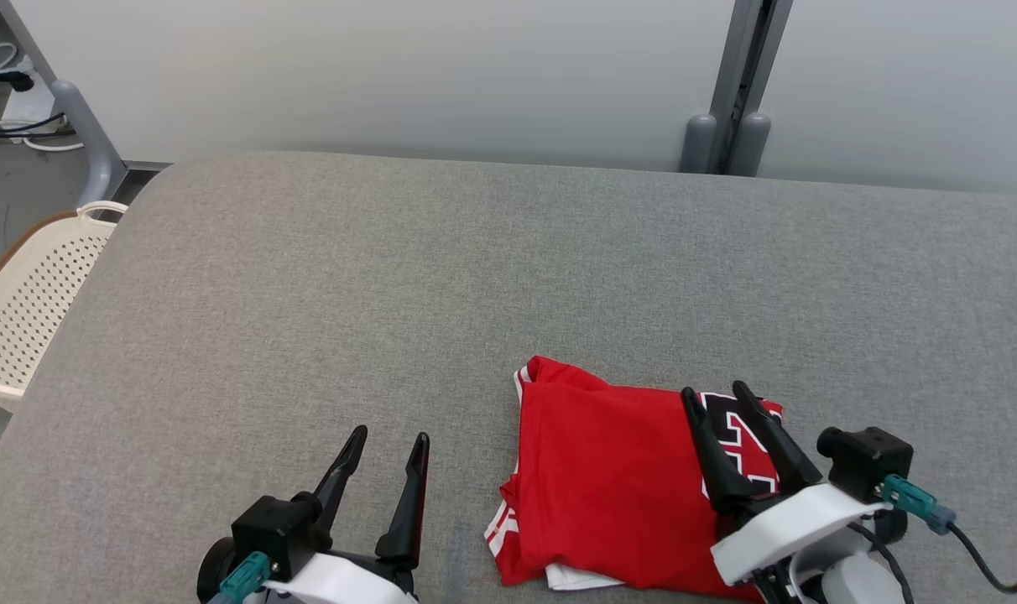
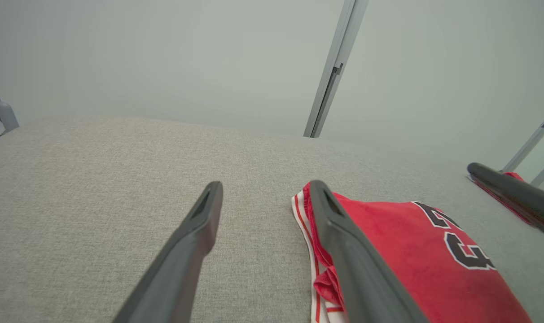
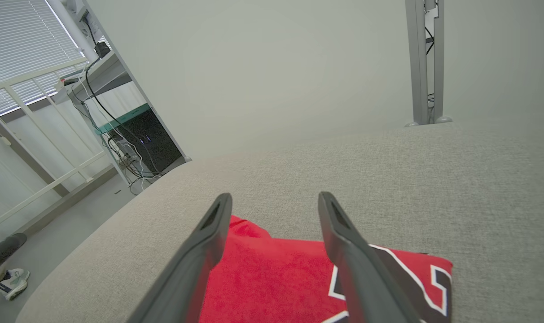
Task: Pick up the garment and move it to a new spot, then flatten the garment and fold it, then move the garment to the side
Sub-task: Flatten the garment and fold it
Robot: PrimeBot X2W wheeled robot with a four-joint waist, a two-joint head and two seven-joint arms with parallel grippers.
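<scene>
On table [image 1: 391, 294], near right: folded red garment [image 1: 609, 478] lay flat.
Axis: roughly square; striped edge faced left.
Print: black numerals [image 2: 469, 255], unreadable.
Left gripper [image 1: 391, 434]: fingers spread, empty.
Right gripper [image 1: 713, 390]: fingers spread, above garment.

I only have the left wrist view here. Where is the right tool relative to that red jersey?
Observer: The right tool is over the folded jersey's right part, jaws open, above the black number.
Operator: Anything past the table's left edge?
Observer: A cream perforated basket stands beside the table there.
Operator: Is the jersey's near edge tidy?
Observer: Not quite; a white layer pokes out from under it.
</scene>
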